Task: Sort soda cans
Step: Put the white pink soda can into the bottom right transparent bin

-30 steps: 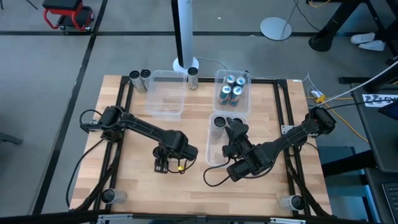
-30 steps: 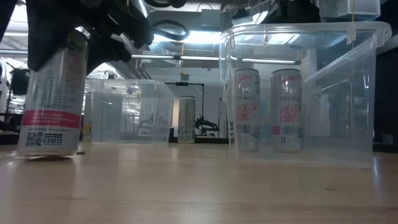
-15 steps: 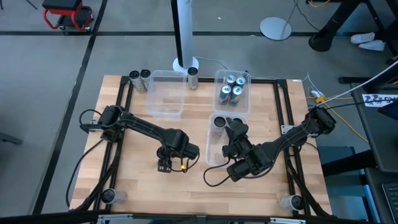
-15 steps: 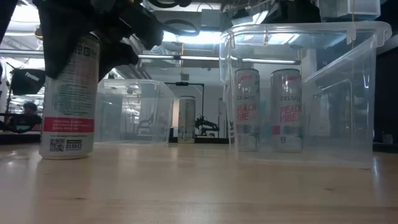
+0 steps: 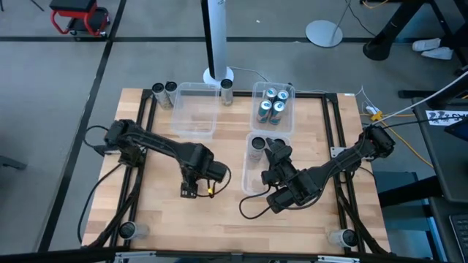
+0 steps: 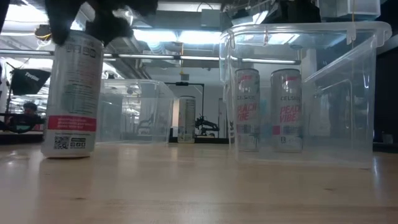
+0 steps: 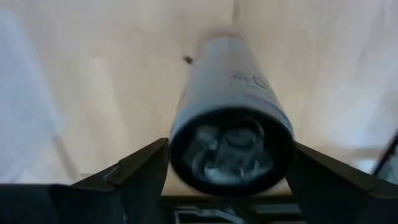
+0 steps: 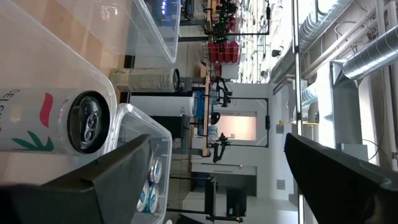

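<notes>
Overhead, the left gripper [image 5: 191, 191] hung over the bare wood of the tabletop [image 5: 157, 212], well apart from the empty clear bin [image 5: 194, 109] on the near-left side of it, and straight above a lone soda can [image 5: 191, 191] that its body mostly hid. The right gripper [image 5: 276, 149] reached over the nearer right-hand bin [image 5: 248, 183], well apart from that can — so the left arm was plainly the nearer one.

At tabletop height, the lone soda can [image 6: 72, 93] stood upright with its base flat on the wood, long axis vertical, nearer the camera than the empty clear bin [image 6: 134, 112] and off to one side of it. Dark parts of the left gripper [image 6: 87, 15] sat just above the can's top; the can's sides looked free.

From the left wrist, the can's dark top [image 7: 231, 151] faced the camera, the body running away toward the tabletop, with one finger [image 7: 134, 175] on each side and no visible gap between either and the can — yet released, jaws spread, the can centred between them. Any re-grip, I judged, would be a straight descent along that vertical axis.

From the right wrist, the fingers [image 8: 93, 186] stood wide and empty, a white can [image 8: 53, 121] beyond them in its bin.
</notes>
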